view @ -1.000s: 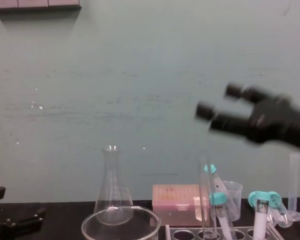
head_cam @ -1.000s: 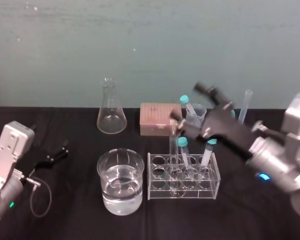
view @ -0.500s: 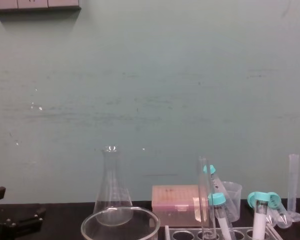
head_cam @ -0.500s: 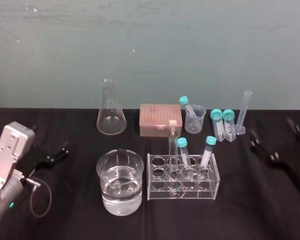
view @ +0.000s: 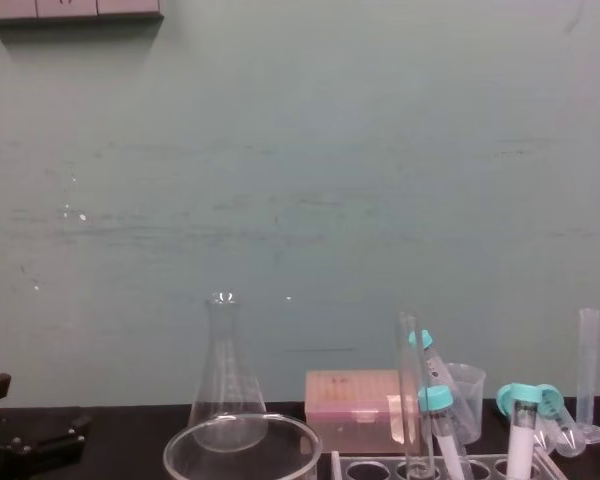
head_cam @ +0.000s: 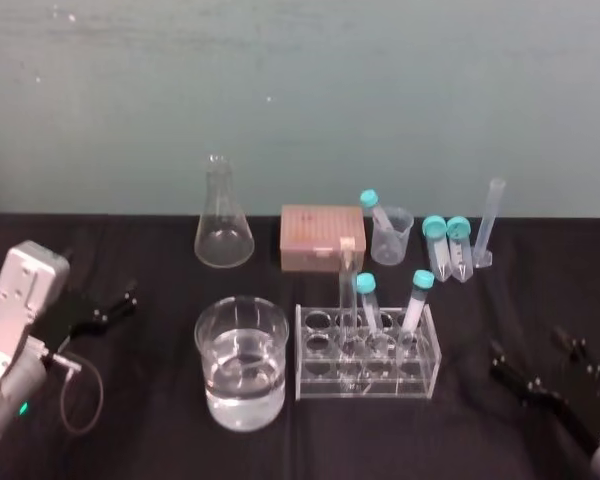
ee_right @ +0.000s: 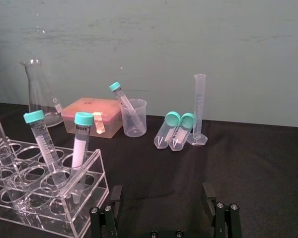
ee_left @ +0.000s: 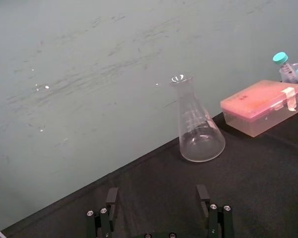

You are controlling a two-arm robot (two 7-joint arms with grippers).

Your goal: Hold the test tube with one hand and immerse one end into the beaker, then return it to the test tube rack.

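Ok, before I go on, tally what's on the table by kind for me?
Teal-capped tubes: 5
Uncapped test tube: 1
Beaker: 1
Conical flask: 1
Graduated cylinder: 1
Plastic cup: 1
Test tube rack: 1
Pink box: 1
Total: 12

Black: table [head_cam: 140,440], left gripper [head_cam: 118,303], right gripper [head_cam: 526,341]. Teal-green: wall [head_cam: 300,80]. Pink: box [head_cam: 322,238]. Teal: 5 tube caps [head_cam: 365,284]. Clear: test tube [head_cam: 347,285], beaker [head_cam: 202,345], test tube rack [head_cam: 368,386].
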